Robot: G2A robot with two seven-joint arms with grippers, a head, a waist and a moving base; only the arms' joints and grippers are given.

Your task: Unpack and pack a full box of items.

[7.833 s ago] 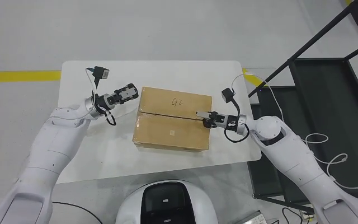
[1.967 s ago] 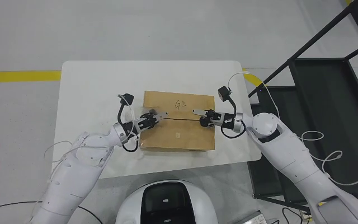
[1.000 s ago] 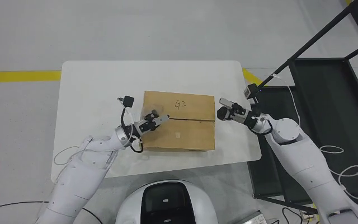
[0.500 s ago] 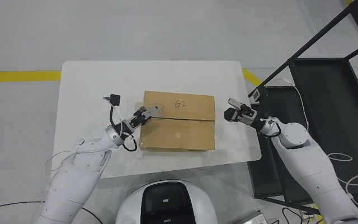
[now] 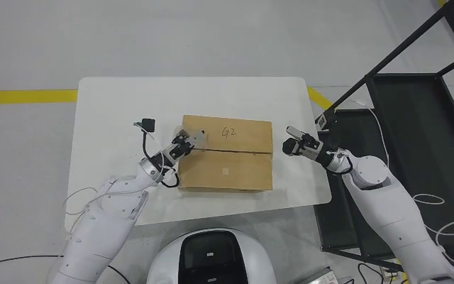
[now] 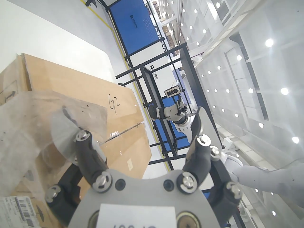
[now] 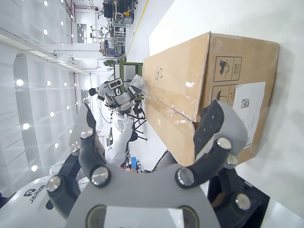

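Peeling the clear, crumpled strip of sealing tape (image 6: 35,119) off the brown cardboard box (image 5: 227,167) is, I judge, the step in hand. The left claw (image 5: 186,140) is wide open, with the box's end just under and ahead of it. The tape only clings to one of its fingers (image 6: 88,148) and is not pinched. It is better to close on the tape first, then pull low and steadily along the seam (image 5: 234,151), so the strip does not tear. The right claw (image 5: 289,138) is open and empty, with the box's other end just ahead of it, apart; it could steady the lid. The box lies shut on the white surface (image 5: 120,106).
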